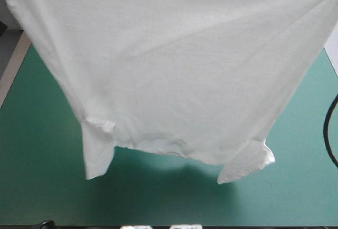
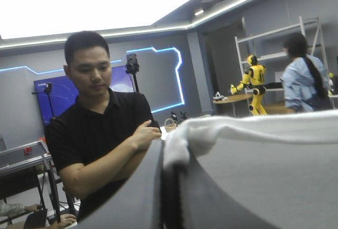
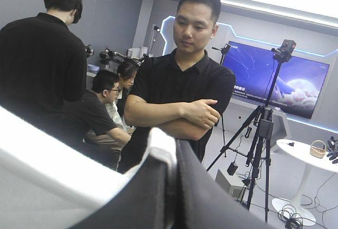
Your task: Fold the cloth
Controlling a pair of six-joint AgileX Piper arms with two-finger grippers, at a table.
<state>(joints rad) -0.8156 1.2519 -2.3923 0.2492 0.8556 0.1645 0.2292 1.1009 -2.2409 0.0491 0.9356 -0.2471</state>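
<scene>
The white T-shirt (image 1: 174, 65) hangs spread wide above the table and fills most of the high view. It hangs upside down, with both short sleeves (image 1: 97, 155) (image 1: 248, 163) and the collar (image 1: 158, 147) at its low edge, just above the teal-green cover (image 1: 42, 150). Neither gripper shows in the high view; the held edge runs off past the top. In the left wrist view my left gripper (image 2: 168, 158) is shut on the T-shirt (image 2: 253, 126), whose edge stretches away to one side. My right gripper (image 3: 173, 165) is likewise shut on the T-shirt (image 3: 158, 144).
Bare teal-green cover lies under and in front of the hanging shirt, with its shadow (image 1: 179, 179) on it. A pale strip (image 1: 15, 65) runs along the table's left edge. Both arms are raised, so the wrist views look level into the room.
</scene>
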